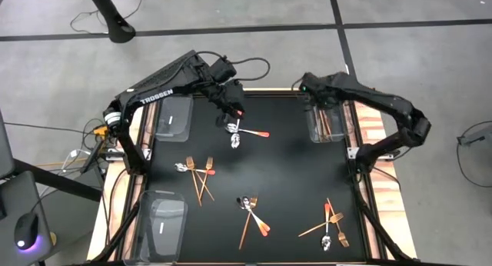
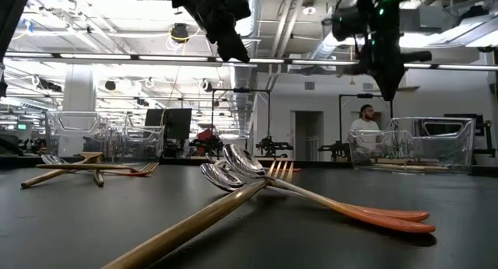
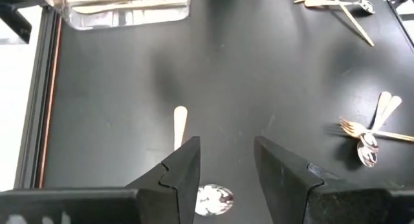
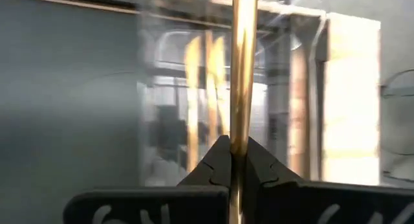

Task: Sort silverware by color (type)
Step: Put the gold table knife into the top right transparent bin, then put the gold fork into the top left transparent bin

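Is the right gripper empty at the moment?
No, the right gripper is shut on a gold utensil, holding it over the clear bin that already has similar pieces.

Gold knife [image 4: 244,68], orange-handled spoon [image 1: 247,133]

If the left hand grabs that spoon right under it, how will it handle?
The spoon looks thin and rigid, so probably stiff and light. Its shiny bowl may slip between the fingers. Lying flat on the table, it likely offers little edge to pinch.
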